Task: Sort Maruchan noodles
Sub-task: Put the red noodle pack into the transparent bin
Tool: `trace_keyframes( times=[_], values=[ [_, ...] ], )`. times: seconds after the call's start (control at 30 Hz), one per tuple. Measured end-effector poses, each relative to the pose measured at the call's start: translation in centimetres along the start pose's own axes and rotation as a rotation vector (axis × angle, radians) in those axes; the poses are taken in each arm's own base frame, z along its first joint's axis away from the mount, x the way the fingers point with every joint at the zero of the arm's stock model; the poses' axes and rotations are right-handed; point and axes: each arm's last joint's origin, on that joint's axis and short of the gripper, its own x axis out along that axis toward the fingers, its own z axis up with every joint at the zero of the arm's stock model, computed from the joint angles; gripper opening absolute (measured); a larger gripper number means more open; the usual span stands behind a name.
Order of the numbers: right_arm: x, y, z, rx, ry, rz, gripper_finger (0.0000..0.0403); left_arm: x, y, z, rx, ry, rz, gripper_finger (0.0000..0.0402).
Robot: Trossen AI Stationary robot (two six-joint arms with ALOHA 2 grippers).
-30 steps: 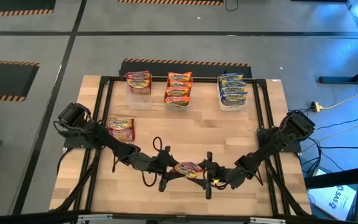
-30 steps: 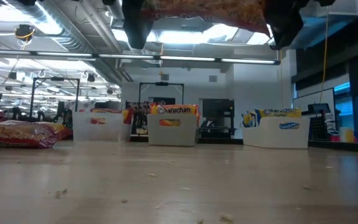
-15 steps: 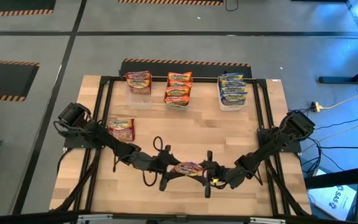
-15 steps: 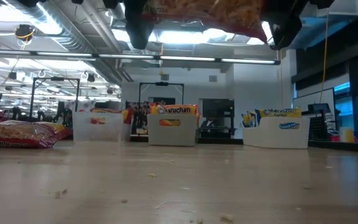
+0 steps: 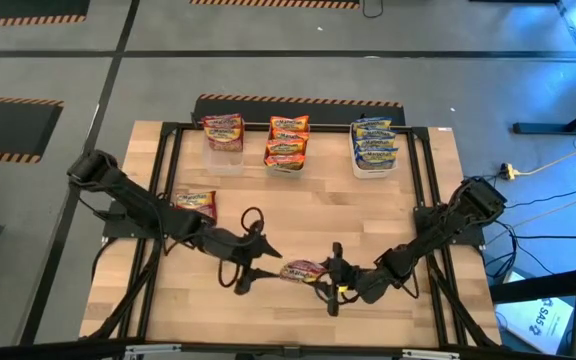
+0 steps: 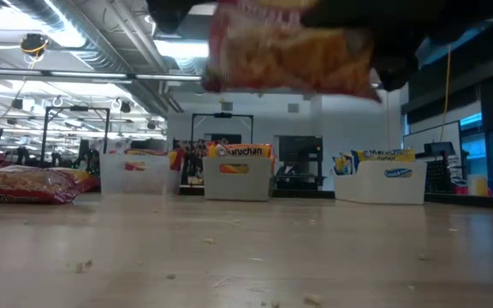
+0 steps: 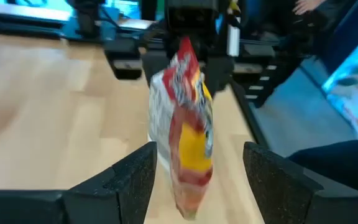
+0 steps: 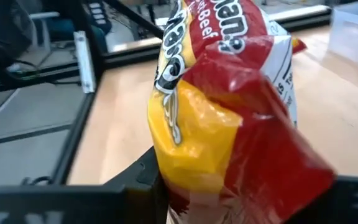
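A red-and-yellow Maruchan packet (image 5: 303, 270) is held above the table's near middle; it also shows in the low view (image 6: 289, 56). My right gripper (image 5: 330, 282) is shut on it. My left gripper (image 5: 251, 268) is open just to the packet's left. In the left wrist view the packet (image 7: 185, 124) stands just ahead of its spread fingers without touching them. A second red-pink packet (image 5: 195, 207) lies flat on the table at the left. Three clear tubs at the far edge hold red-pink (image 5: 224, 132), orange (image 5: 287, 140) and blue packets (image 5: 373, 142). My right gripper pinches the packet's right end (image 8: 185, 193) between its two fingers, coming roughly level from the table's right side. The packet stands on edge, its broad faces toward the near and far edges. It is lifted clear of the table and sticks out toward my left gripper.
A black frame (image 5: 168, 180) runs along the table's left, right and far sides. Bare wood lies between the tubs and the grippers (image 5: 308, 210). Cables and stands sit on the floor at the right (image 5: 538, 160).
My left gripper has let go of the packet's left end and drawn back toward the table's left edge, its arm swinging outward. The packet stays with my right gripper, has turned onto its edge and hangs lower in the low view.
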Motion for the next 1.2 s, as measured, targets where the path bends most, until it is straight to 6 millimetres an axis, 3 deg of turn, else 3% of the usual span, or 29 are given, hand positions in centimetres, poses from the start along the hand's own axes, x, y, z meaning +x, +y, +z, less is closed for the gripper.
trace_keyframes(
  times=[0.13, 0.6, 0.9, 1.07, 1.2],
  values=[
    [0.5, -0.8, -0.1, -0.006, 0.029, -0.032, 0.0127, 0.1, 1.0, 1.4, 0.048, 0.036, 0.035, 0.0234],
    [2.9, -4.6, 0.6, -0.029, 0.124, -0.056, 0.0130, 4.4, 5.7, 4.8, 0.039, 0.364, 0.068, 0.0233],
    [3.0, -4.7, 0.7, -0.051, 0.119, -0.059, 0.0130, 6.9, 7.1, 3.5, 0.005, 0.492, -0.022, 0.0233],
    [3.0, -4.7, 0.7, -0.047, 0.111, -0.062, 0.0130, 7.0, 7.2, 3.5, 0.011, 0.495, -0.022, 0.0227],
    [3.0, -4.7, 0.7, -0.041, 0.109, -0.061, 0.0130, 7.0, 7.2, 3.5, 0.023, 0.495, -0.023, 0.0196]
  ],
)
